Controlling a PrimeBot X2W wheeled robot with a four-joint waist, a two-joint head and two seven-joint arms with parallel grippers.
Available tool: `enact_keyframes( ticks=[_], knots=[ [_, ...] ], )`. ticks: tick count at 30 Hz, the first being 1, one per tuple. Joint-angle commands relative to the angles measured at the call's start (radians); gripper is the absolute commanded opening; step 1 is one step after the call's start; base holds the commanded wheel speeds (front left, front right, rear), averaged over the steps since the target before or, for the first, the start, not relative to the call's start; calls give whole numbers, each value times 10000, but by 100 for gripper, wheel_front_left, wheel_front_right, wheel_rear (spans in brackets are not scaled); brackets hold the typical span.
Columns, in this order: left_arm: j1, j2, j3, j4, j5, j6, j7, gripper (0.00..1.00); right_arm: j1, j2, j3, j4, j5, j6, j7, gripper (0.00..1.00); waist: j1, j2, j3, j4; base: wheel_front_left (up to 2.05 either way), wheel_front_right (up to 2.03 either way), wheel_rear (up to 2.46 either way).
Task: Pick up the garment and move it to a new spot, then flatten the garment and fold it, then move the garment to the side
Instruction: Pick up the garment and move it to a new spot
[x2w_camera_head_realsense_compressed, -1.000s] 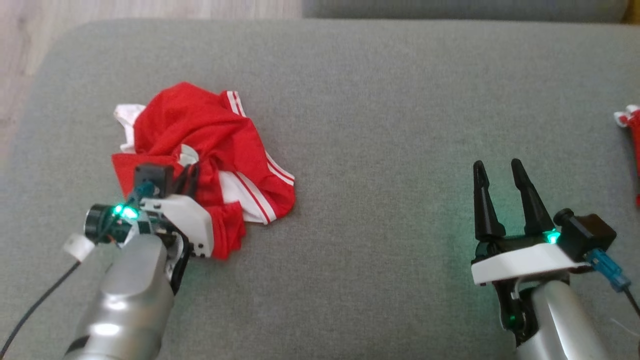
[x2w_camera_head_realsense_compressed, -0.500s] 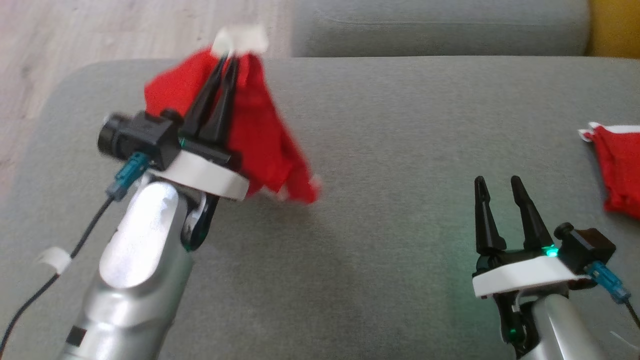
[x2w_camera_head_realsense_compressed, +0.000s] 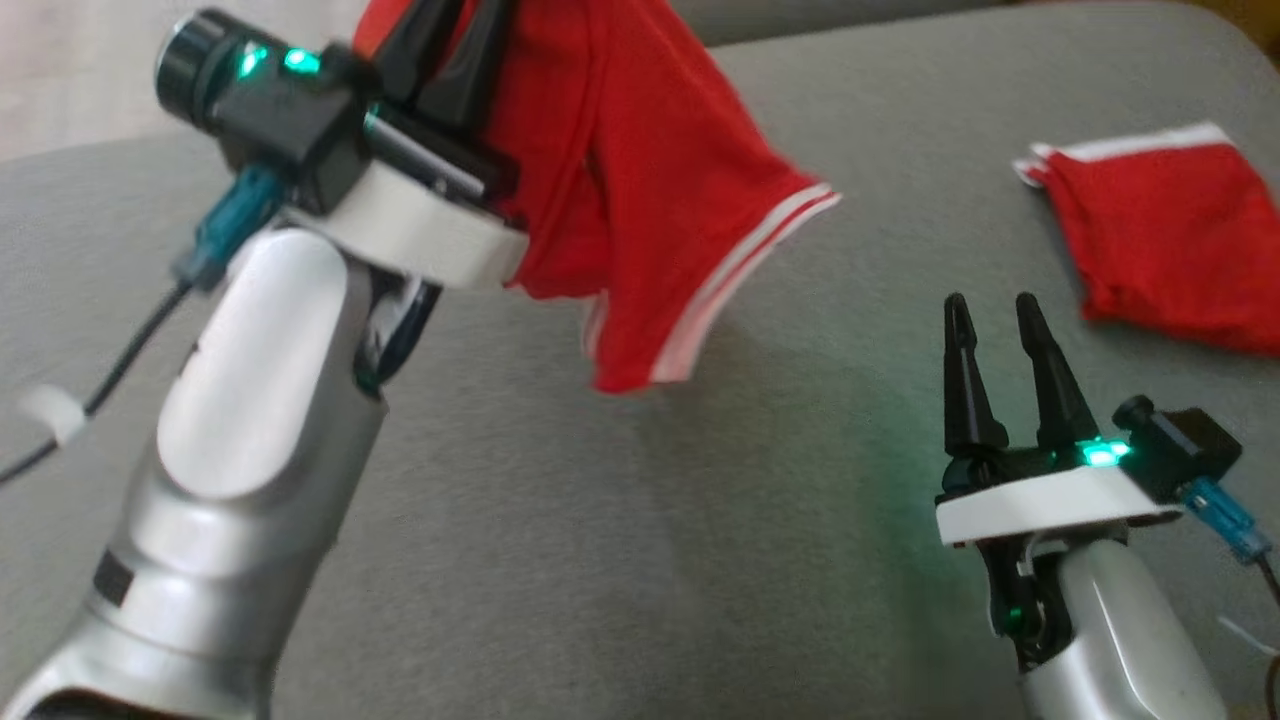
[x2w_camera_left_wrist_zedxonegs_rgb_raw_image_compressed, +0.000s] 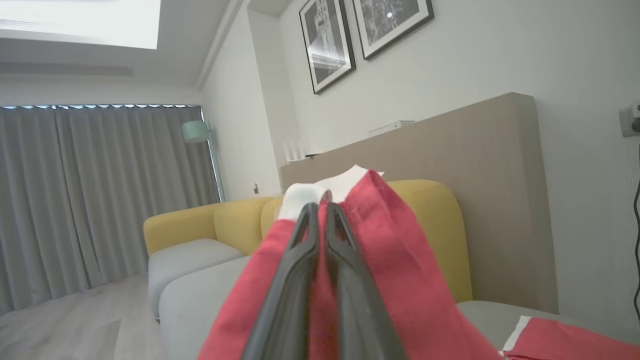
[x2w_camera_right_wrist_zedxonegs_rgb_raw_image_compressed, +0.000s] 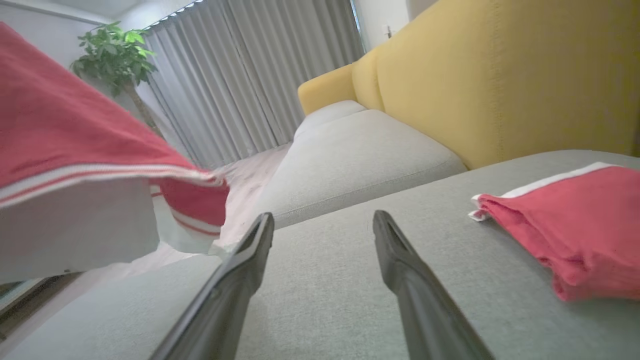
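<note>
The left pincer (x2w_camera_left_wrist_zedxonegs_rgb_raw_image_compressed: 318, 210) has risen, clenched on the garment (x2w_camera_head_realsense_compressed: 640, 150) draping from it; the right pincer (x2w_camera_head_realsense_compressed: 990, 312) stands released.

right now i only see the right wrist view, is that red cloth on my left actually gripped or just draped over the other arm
observer: Gripped. The left wrist view shows the left gripper shut on the red garment near a white edge.
operator: one layer or a bunch
observer: Fabric falls on both sides of its fingers, so likely a bunch.
operator: is it off the seat
observer: In the head view its striped hem hangs above the grey seat, left of the right gripper.
</note>
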Motion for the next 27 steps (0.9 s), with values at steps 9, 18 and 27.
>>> enact_keyframes(
  ticks=[9,18,27],
  knots=[
    [-1371,361,-266,1569,286,-68,461,0,-573,-33,473,-458,507,-7,-109,100,0,0,850,-1549,0,0,0],
    [-957,-155,-789,3199,167,-19,324,100,-630,-33,365,-519,486,-7,-109,100,0,0,847,-1474,0,0,0],
    [22,354,-369,3031,90,543,-1048,100,-348,-33,-32,-565,-101,-7,-109,100,0,0,283,-78,0,0,0]
  ],
)
